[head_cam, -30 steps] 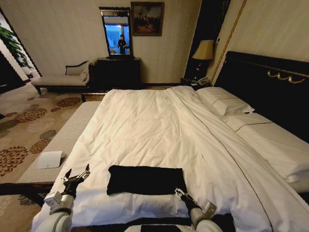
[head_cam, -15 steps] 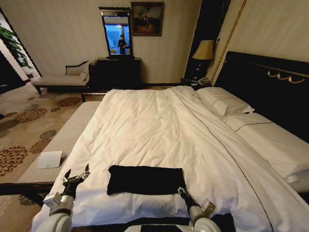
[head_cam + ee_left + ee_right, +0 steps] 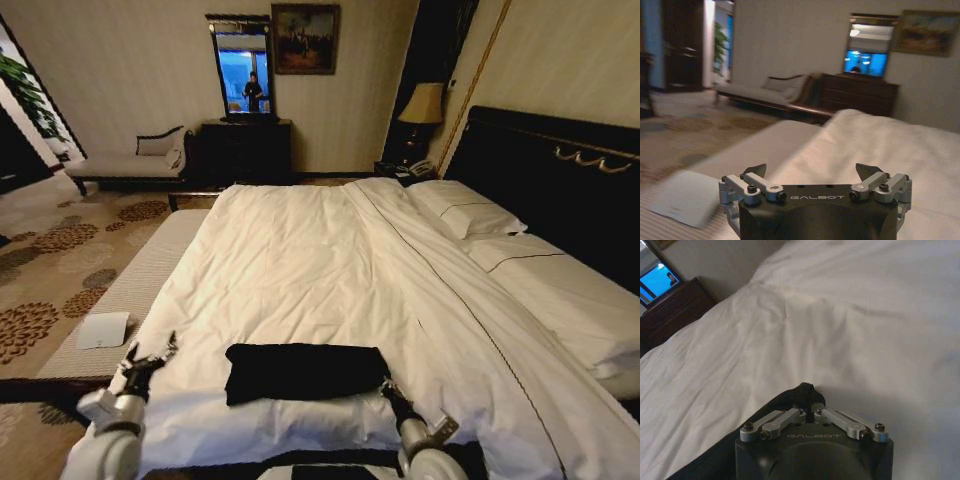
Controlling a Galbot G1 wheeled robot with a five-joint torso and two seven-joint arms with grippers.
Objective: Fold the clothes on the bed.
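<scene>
Two grippers sit low at the near long side of the bed (image 3: 330, 270) in your head view, one on either side of the clothes (image 3: 305, 370). The black T-shirt is folded into a flat, wide rectangle and lies on the white duvet (image 3: 300, 250) by the bed's near edge, small against the bed. Your left gripper (image 3: 148, 354) hangs off to the left of the shirt, over the duvet's edge and apart from the fabric, with its fingers spread. Your right gripper (image 3: 390, 391) is closed on the shirt's near right corner. A white card (image 3: 103, 330) lies on the pale bench (image 3: 130, 290) along the bed's left side, and the dark headboard (image 3: 550, 190) stands at the right.

Your left wrist view has the left gripper (image 3: 812, 172) with its two fingertips (image 3: 756, 171) wide apart and nothing between them. Beyond it you see the duvet (image 3: 880, 145), the bench with the white card (image 3: 682, 197), a chaise (image 3: 760, 92) and a dark dresser (image 3: 860, 95).

Your right wrist view has the right gripper (image 3: 809, 396) with its fingers (image 3: 803, 395) drawn together, tips pinching the edge of the shirt. Dark cloth (image 3: 700, 465) lies beside the gripper body, and part of it is pinched.
</scene>
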